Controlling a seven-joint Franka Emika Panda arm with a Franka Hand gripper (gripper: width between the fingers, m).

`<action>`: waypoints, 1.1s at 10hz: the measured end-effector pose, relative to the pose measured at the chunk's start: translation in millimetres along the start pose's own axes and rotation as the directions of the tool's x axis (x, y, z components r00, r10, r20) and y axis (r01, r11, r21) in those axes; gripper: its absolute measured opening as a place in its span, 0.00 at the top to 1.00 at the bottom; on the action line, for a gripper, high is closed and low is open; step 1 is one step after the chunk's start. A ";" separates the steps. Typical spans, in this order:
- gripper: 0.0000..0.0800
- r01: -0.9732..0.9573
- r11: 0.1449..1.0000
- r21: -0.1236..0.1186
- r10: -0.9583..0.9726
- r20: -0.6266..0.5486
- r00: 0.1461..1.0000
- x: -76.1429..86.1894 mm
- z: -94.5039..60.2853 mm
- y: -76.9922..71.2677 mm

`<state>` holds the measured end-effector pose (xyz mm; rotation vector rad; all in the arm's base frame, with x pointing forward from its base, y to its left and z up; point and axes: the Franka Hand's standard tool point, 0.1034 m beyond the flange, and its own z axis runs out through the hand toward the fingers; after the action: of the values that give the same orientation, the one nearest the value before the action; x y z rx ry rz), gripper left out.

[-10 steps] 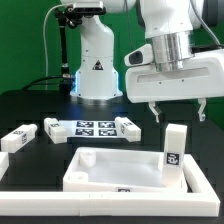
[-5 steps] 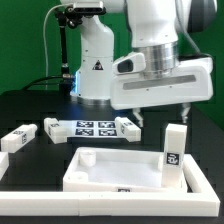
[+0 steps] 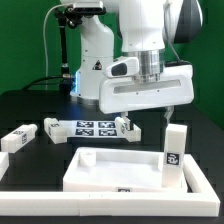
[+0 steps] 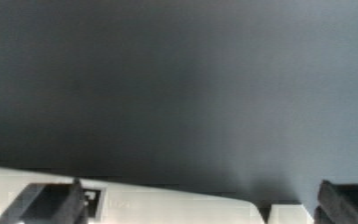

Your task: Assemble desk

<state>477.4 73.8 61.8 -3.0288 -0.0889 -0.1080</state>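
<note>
One black bench [image 3: 25, 115] | desk top [image 3: 120, 168] lies flat nearest cam, rim up | marker board [image 3: 85, 127] just behind it | gripper [image 3: 148, 119] hangs near desk top's far edge, jaws wide apart, holds nothing | 1 leg [image 3: 173, 150] upright at top's corner, ext. view's right | 1 leg [image 3: 18, 138] lying, ext. view's left

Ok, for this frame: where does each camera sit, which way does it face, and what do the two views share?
Exterior view: off the arm, set low, facing across the desk top and marker board toward the base; the arm and gripper show.
Wrist view: on the wrist, looking past both fingers at the dark table and a white edge I cannot identify.
Shared: the open gripper and the table.
</note>
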 end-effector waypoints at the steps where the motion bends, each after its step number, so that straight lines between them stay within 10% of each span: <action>1: 0.19 0.006 1.000 0.020 -0.009 0.104 0.995 -19.4 6.2 -5.3; 11: 0.19 0.097 0.995 0.034 -0.092 0.720 0.688 -73.4 23.3 8.5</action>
<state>406.4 64.0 32.3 -2.8573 -0.3057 1.0920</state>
